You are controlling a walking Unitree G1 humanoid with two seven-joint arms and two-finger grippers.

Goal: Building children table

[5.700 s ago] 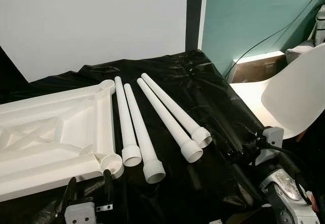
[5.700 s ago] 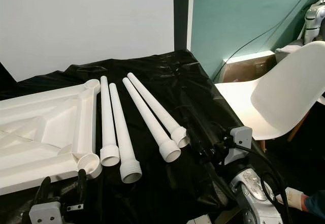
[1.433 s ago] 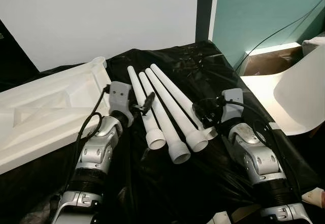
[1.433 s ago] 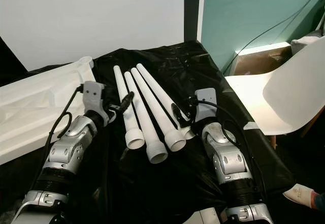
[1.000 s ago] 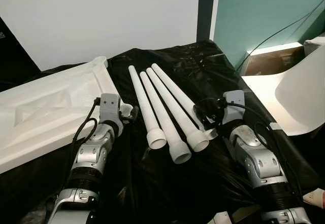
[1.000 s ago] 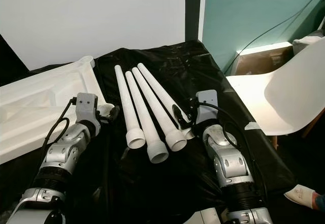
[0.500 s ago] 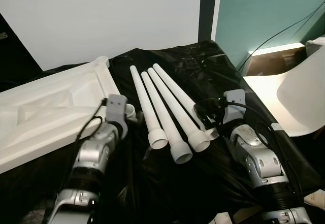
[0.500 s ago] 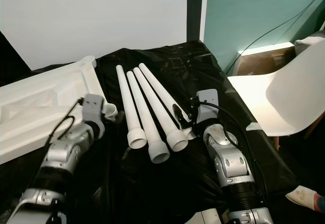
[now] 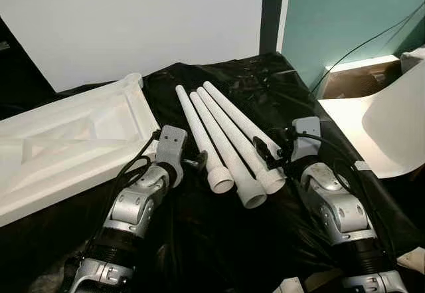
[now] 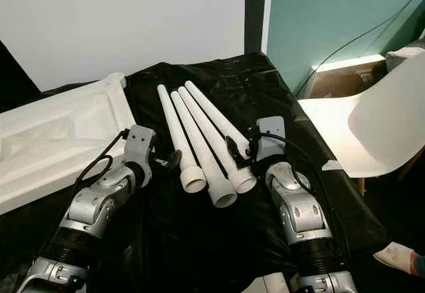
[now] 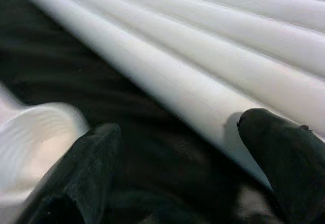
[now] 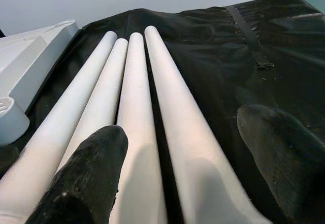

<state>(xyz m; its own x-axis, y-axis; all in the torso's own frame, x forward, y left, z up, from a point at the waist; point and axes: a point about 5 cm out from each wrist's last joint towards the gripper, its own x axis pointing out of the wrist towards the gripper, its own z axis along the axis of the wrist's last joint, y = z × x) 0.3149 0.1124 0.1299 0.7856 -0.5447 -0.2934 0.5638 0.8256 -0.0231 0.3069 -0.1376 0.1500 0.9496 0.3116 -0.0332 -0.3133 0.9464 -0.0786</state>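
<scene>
The four table legs [image 9: 226, 137] have been pushed into one tight bundle on the black-covered bench [image 9: 265, 80], beside the upturned tabletop [image 9: 66, 140]. The left gripper [image 9: 192, 162] and right gripper [image 9: 265, 152] (both spread, nothing grasped) flank the threaded ends, so gathering seems finished.

Table legs [image 9: 226, 133]: plain white. Tabletop [image 9: 73, 140]: plain white. Sheet [image 9: 265, 94]: glossy black. Chair [image 9: 392, 127]: white. Wall [image 9: 345, 14]: teal. Board [image 9: 133, 20]: white.
</scene>
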